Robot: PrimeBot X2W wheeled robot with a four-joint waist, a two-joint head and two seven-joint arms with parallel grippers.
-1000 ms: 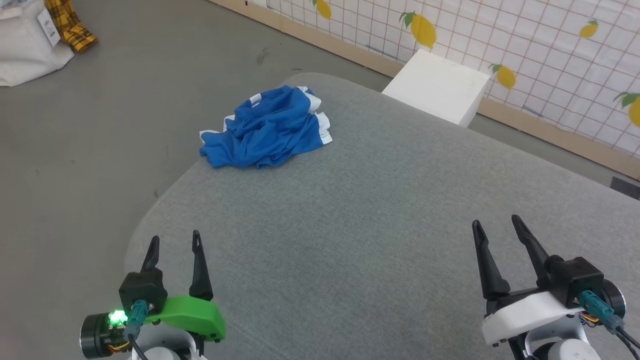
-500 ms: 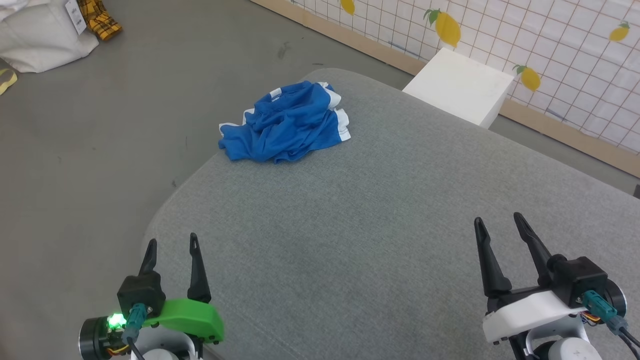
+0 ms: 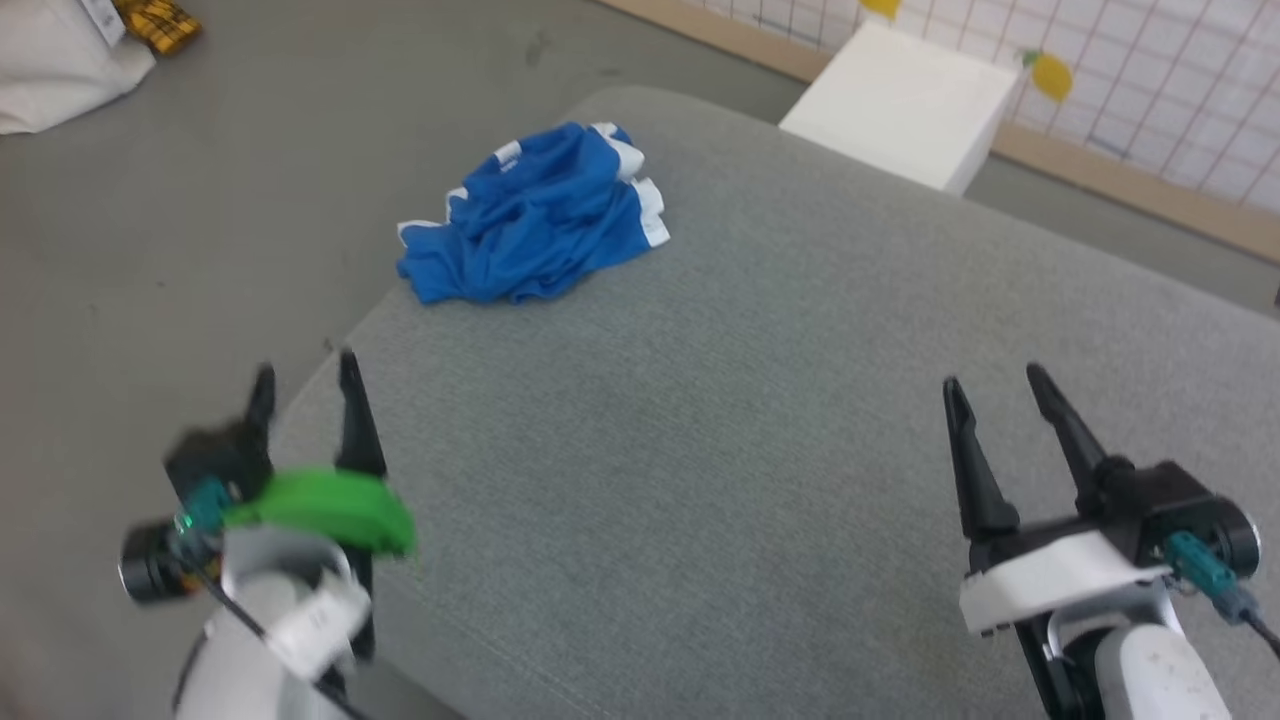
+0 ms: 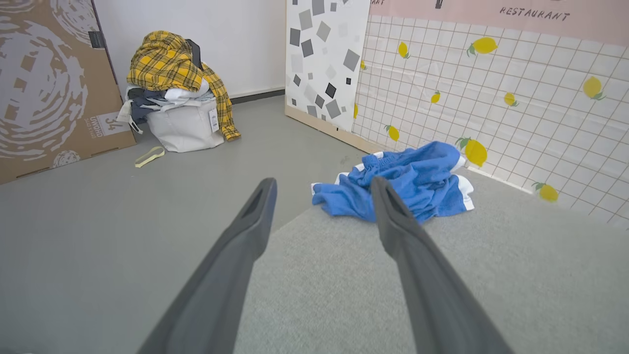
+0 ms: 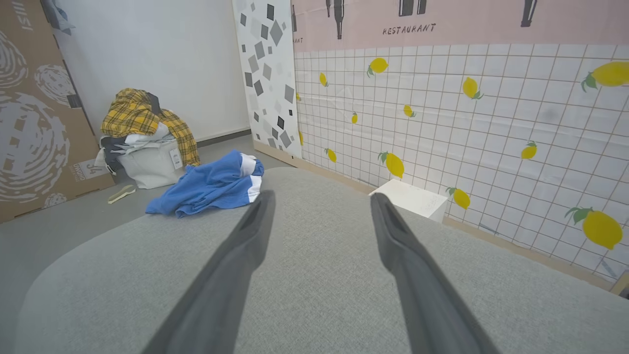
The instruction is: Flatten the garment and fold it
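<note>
Head view: garment is lying crumpled, task not begun.
Left claw and right claw are both hovering spread, empty, at the table's near side. Garment is sitting well ahead of left claw, nr the far edge. Flattening + folding all remaining. Left wrist view is showing the heap's bunched height; head view is giving its spot vs both claws.
</note>
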